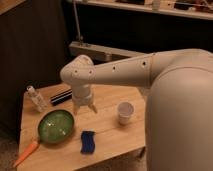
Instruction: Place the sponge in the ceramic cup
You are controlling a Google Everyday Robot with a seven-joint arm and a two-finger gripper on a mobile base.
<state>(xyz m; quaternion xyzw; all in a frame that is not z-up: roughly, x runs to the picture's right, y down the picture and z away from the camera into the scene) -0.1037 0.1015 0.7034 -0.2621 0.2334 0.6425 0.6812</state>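
A small deep-blue sponge [88, 141] lies flat on the wooden table [107, 145], near its front edge. To its upper right stands the white ceramic cup [125, 112], upright and by itself. My gripper [84, 108] hangs from the white arm above the middle of the table, just behind the sponge and left of the cup. It touches neither of them. Nothing shows between its two pale fingers [93, 107].
A green pan [56, 126] sits left of the sponge, with its orange handle [26, 152] at the table's front left corner. A clear plastic bottle [37, 98] stands and a black bar [61, 96] lies at the back left. My arm's bulky white body fills the right side.
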